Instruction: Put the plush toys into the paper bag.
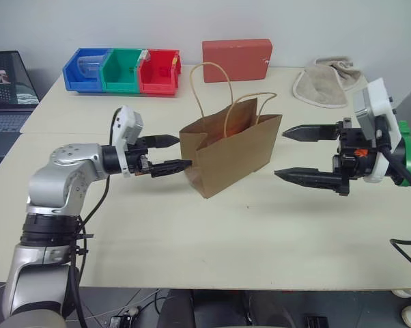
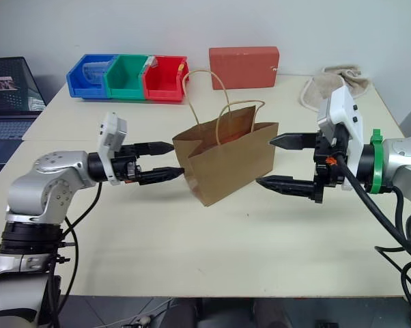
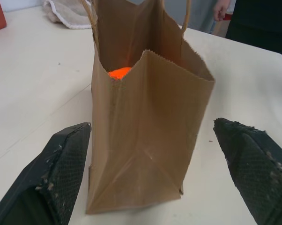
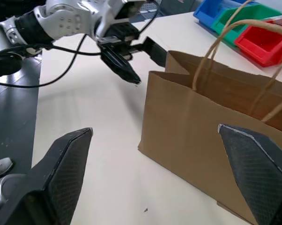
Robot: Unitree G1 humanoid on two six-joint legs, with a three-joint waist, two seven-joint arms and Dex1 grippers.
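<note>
While the paper bag [image 1: 231, 154] stands upright mid-surface [image 1: 260, 232], the left gripper [image 1: 170, 153] and right gripper [image 1: 298, 154] flank it, 1 per side, fingers spread, holding nothing, not touching it. Orange plush toy [image 3: 119, 72] visible inside the bag.

paper bag [image 1: 233, 154] mid-table, bare tabletop [image 1: 260, 232] around

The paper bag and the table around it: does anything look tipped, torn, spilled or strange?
Nothing stands out. The paper bag stands upright on the table, untorn, its handles up. Something orange shows inside it. Nothing has spilled.
</note>
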